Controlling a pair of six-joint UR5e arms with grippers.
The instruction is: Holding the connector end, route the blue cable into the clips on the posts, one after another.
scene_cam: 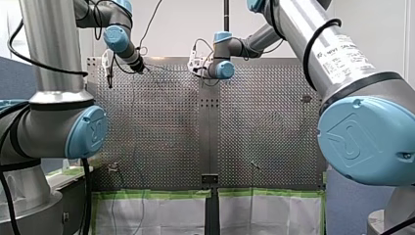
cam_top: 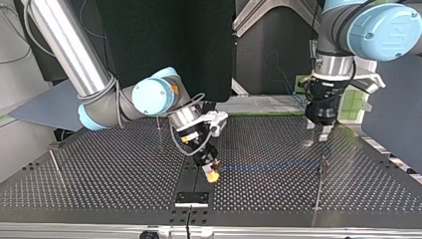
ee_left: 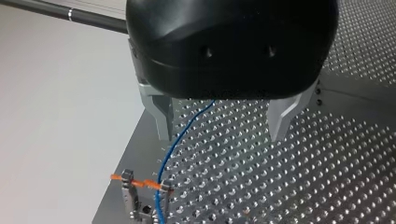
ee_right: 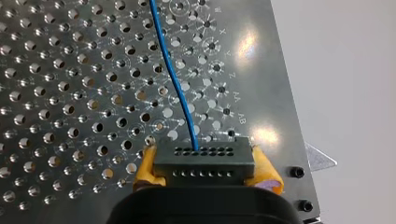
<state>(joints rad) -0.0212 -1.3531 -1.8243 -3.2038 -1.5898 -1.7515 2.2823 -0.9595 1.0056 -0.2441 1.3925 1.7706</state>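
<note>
My right gripper (ee_right: 206,173) is shut with its yellow pads (ee_right: 146,168) on the grey connector (ee_right: 204,157). From it the blue cable (ee_right: 176,79) runs ahead over the perforated plate. In the top view my right gripper (cam_top: 212,171) holds the connector low near the table's middle, and the cable (cam_top: 268,166) stretches across to a clip post (cam_top: 323,164). My left gripper (cam_top: 318,130) hangs open just above and behind that post. Its metal fingers (ee_left: 161,116) stand wide apart, with the cable (ee_left: 180,135) passing below them to an orange-marked clip (ee_left: 140,184).
Other thin posts stand on the perforated table (cam_top: 99,169): one at the top view's left (cam_top: 52,160) and one beside my right arm's wrist (cam_top: 158,128). A black bracket (cam_top: 191,198) sits at the near edge. The table's edge lies close beside the clip in the left wrist view.
</note>
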